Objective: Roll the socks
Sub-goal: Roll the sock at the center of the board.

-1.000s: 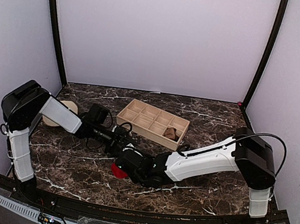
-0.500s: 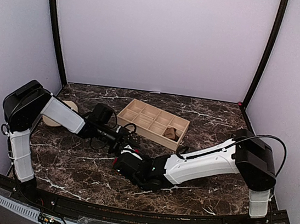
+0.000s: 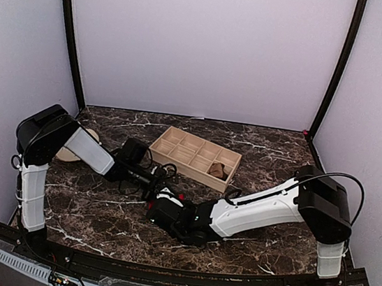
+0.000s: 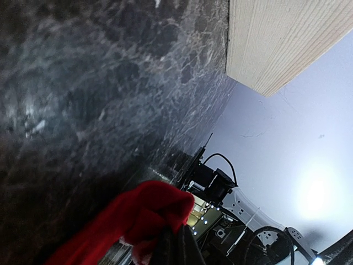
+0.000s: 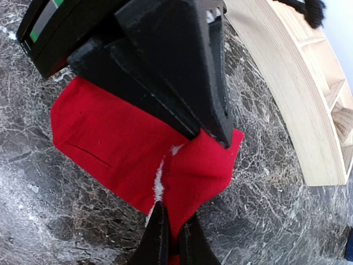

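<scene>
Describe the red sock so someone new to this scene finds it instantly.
On the dark marble table, look just in front of the compartmented wooden tray, where the left claw and right claw meet. Both pinch the red sock, the only bright red thing there; the tan sock sits inside the tray.

Two socks are in view: one red sock [image 5: 127, 143] and one brown sock [image 3: 217, 169]. There is one wooden tray [image 3: 184, 171] and one round beige disc [image 3: 67, 155]. The robot arms number two, the left arm [image 3: 88, 150] and the right arm [image 3: 260, 207].
</scene>
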### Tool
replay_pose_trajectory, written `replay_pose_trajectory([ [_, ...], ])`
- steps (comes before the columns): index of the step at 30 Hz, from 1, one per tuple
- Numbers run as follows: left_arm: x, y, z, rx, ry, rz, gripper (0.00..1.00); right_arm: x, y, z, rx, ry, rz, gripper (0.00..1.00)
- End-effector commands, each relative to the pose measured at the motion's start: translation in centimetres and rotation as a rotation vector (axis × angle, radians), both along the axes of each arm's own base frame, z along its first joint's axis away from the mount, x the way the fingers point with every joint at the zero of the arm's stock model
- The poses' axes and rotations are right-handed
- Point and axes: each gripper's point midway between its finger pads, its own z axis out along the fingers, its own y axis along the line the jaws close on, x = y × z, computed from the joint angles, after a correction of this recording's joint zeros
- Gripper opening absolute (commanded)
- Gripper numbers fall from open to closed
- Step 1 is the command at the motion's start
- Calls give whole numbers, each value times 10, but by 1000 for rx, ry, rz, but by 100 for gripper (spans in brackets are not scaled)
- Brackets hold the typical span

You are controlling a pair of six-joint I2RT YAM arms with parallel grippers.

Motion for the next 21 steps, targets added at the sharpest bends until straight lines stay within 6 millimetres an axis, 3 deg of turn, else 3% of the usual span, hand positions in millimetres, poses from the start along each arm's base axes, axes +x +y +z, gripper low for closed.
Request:
replay_pose_trajectory([
  [1, -6, 1, -6, -15, -19, -18, 0, -2, -7, -10, 18, 30, -43, 0],
  [10, 8, 7, -24, -11, -43, 127, 0, -2, -23, -10, 189, 229, -89, 31],
  [21, 26, 6, -29, -18, -97, 207, 0, -15, -26, 10, 352, 367, -30, 40],
])
